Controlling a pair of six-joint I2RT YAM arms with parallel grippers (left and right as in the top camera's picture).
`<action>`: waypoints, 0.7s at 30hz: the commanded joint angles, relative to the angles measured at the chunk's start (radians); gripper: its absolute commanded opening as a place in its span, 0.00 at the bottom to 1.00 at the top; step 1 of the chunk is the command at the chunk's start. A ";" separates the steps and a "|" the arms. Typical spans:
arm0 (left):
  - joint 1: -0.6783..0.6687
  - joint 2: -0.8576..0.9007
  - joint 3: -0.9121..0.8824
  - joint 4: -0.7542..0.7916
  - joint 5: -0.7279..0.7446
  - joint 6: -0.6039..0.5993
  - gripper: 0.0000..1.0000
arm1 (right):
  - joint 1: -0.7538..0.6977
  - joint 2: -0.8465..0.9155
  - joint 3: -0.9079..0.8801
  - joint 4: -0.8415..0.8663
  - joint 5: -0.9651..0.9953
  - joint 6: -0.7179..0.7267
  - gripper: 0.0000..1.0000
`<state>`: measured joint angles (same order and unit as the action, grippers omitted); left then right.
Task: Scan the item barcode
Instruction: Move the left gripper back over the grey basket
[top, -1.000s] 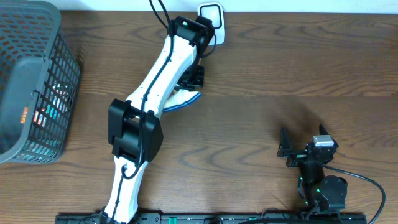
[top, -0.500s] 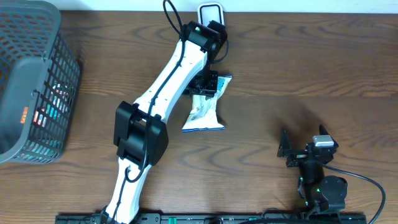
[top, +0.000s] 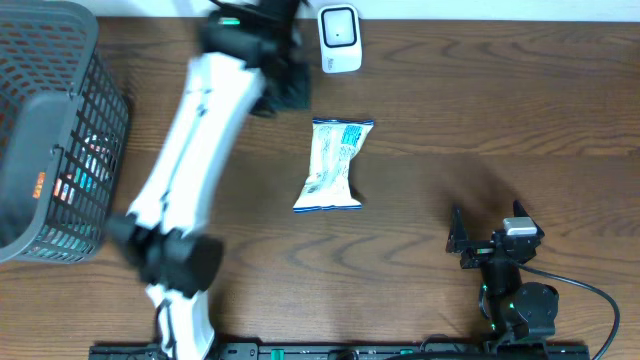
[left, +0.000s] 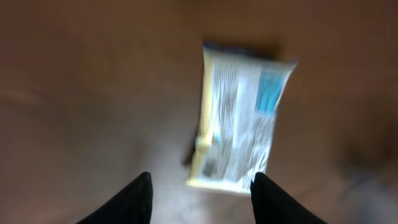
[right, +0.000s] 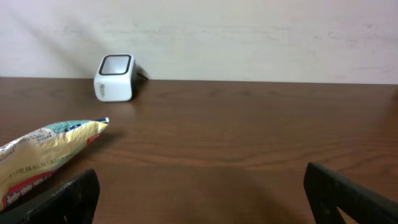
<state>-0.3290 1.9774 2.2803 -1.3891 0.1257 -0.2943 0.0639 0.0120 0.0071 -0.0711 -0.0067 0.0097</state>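
The left end effector (left: 201, 186) hangs parted and empty above the white-and-blue crinkly plastic snack packet (top: 334, 165); it lies flat on the dark wooden tabletop (top: 450, 100), near the small white boxy scanner (top: 339, 26); probably light, soft, slippery; pinch a sealed end.

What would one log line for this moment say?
left gripper: open, empty | right gripper: open, empty | packet: on table, unheld | scanner: apart from packet

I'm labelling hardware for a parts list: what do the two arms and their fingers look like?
The left arm has white links with black joint housings. The right arm is black, with a green light and a trailing black cable. Both pairs of fingers are black.
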 joint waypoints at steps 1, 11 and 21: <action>0.097 -0.142 0.033 0.058 -0.005 0.039 0.82 | 0.007 -0.005 -0.001 -0.005 0.000 -0.011 0.99; 0.415 -0.366 0.033 0.245 -0.006 0.039 0.98 | 0.007 -0.005 -0.001 -0.005 0.000 -0.011 0.99; 0.689 -0.365 0.027 0.240 -0.006 0.027 0.98 | 0.007 -0.005 -0.001 -0.005 0.000 -0.011 0.99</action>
<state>0.2935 1.6020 2.3009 -1.1481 0.1249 -0.2649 0.0639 0.0120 0.0071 -0.0711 -0.0067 0.0097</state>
